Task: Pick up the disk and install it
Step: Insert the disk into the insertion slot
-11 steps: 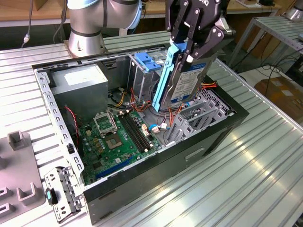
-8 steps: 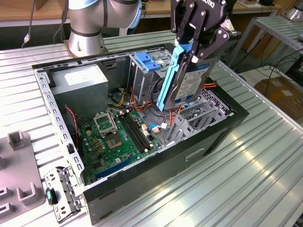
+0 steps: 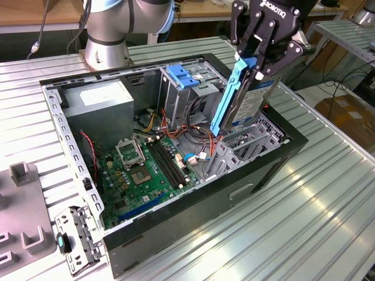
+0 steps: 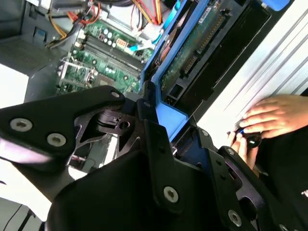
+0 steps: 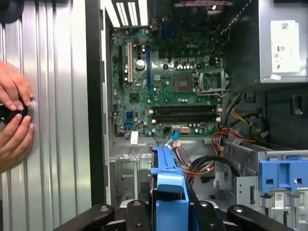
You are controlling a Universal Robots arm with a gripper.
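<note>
Going from the exterior view's left, one grey fixture (image 3: 23, 193) and one small bracket (image 3: 73, 243) are lying on the table (image 3: 328, 222), just beside the one open case (image 3: 193, 216). Inside the case, one power supply (image 3: 96, 105) is sitting in the far left corner. One motherboard (image 3: 143, 170) is lying flat on the case floor. One light-blue latch plate (image 3: 184, 76) is sitting on the drive cage behind it.

Right of that, the one disk (image 3: 249, 99) is hanging tilted, nearly on edge. Its blue rail is facing the exterior view's left, and its lower end is hovering just over the empty bay (image 3: 246, 143) at the case's right end. The single end effector (image 3: 253, 69) is gripping the disk's upper end, its fingers closed against it from both sides.

The pick-up looks done, and the install step seems to be in hand. Seating the disk is going to call for its rails lining up with the bay's guides and for keeping clear of the cable bundle (image 3: 193, 137) nearby.

In the first wrist view, a person's two hands (image 5: 14, 120) are resting on the table beside the case, holding something small and dark, well apart from the disk.
</note>
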